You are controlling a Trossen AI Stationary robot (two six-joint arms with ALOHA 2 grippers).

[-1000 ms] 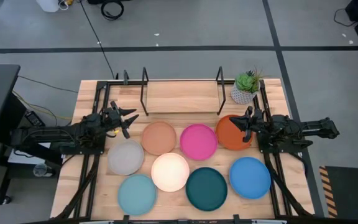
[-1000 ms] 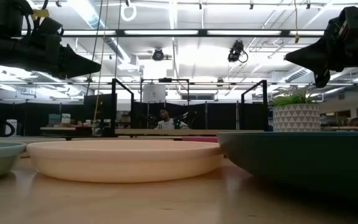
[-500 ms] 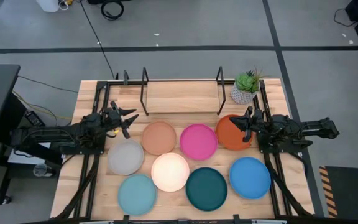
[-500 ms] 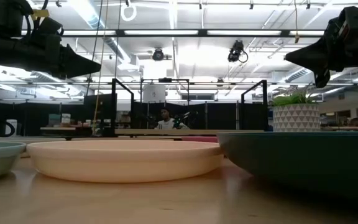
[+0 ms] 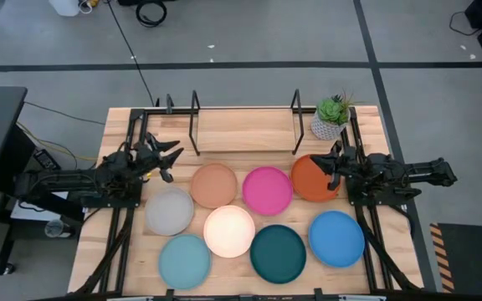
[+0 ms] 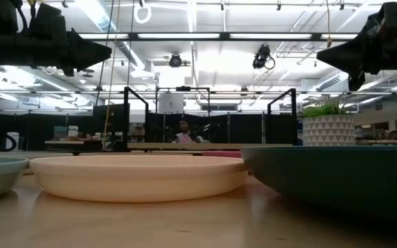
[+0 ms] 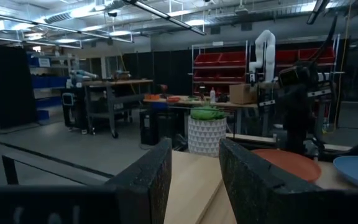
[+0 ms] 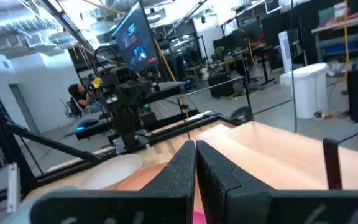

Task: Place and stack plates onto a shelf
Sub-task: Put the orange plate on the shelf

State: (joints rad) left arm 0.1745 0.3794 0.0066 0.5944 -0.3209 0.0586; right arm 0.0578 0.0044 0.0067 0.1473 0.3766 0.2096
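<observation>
Eight round plates lie flat on the wooden table in the high view: tan (image 5: 214, 185), magenta (image 5: 267, 190), orange (image 5: 308, 180), grey (image 5: 169, 211), cream (image 5: 228, 231), light blue (image 5: 184, 262), dark teal (image 5: 278, 253), bright blue (image 5: 336, 238). The black wire shelf (image 5: 245, 125) stands at the far edge with nothing on it. My left gripper (image 5: 171, 155) hovers open, left of the tan plate. My right gripper (image 5: 331, 165) hovers shut above the orange plate's right part. In the low view both grippers, left (image 6: 105, 52) and right (image 6: 322, 49), hang high above the plates.
A small potted plant (image 5: 331, 117) stands at the shelf's right end, just beyond the right gripper. Bare wood shows between the shelf and the far row of plates. People and racks show in the room beyond the table.
My left gripper has risen and drawn slightly toward the table's far left, still open. My right gripper has risen a little over the orange plate, still shut. No plate has moved.
</observation>
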